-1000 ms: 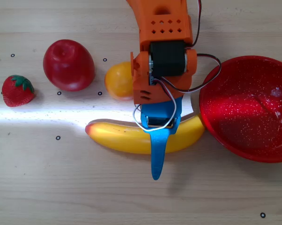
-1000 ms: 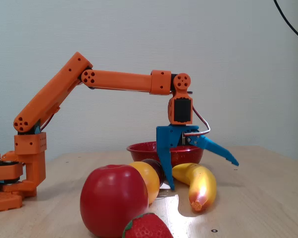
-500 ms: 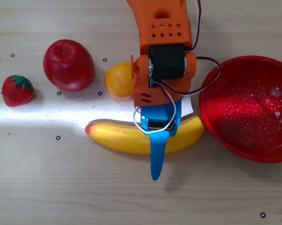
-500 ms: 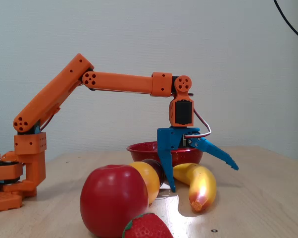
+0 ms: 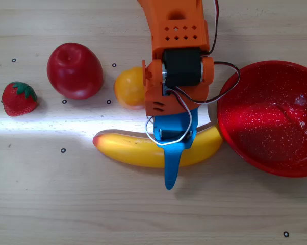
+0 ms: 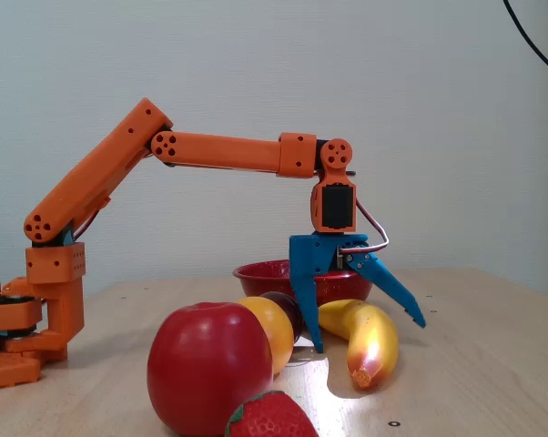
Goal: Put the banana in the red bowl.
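Observation:
The yellow banana [image 5: 133, 149] lies flat on the wooden table, its orange-red tip to the left in the overhead view and its other end against the red bowl [image 5: 276, 122]. In the fixed view the banana [image 6: 370, 337] points toward the camera and the red bowl [image 6: 269, 273] sits behind it. My blue gripper [image 5: 173, 153] hangs straight down over the banana's middle, jaws open wide. In the fixed view the gripper [image 6: 365, 332] straddles the banana, one finger [image 6: 306, 300] at table level beside it and the other [image 6: 392, 291] raised outward. The bowl is empty.
A round orange fruit [image 5: 128, 87] sits just behind the banana, next to the gripper. A red apple [image 5: 74, 70] and a strawberry [image 5: 19, 98] lie further left in the overhead view. The arm's base [image 6: 28, 309] stands at the left of the fixed view.

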### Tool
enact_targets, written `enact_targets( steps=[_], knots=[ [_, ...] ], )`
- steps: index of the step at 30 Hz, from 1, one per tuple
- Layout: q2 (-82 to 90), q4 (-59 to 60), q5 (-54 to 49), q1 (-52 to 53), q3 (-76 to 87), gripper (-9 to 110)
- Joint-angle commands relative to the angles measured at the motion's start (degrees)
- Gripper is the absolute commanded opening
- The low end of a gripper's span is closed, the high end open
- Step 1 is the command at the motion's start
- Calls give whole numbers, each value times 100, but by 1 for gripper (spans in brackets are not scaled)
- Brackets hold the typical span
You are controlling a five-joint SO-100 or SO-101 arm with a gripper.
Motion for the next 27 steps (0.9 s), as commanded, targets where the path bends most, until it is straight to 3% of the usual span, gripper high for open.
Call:
enact_targets(
  steps=[1, 18, 27],
  knots=[
    [97, -272, 176, -114, -167, 46],
    [88, -404, 387, -176, -18, 24],
    [97, -396, 457, -158, 26, 18]
  ],
)
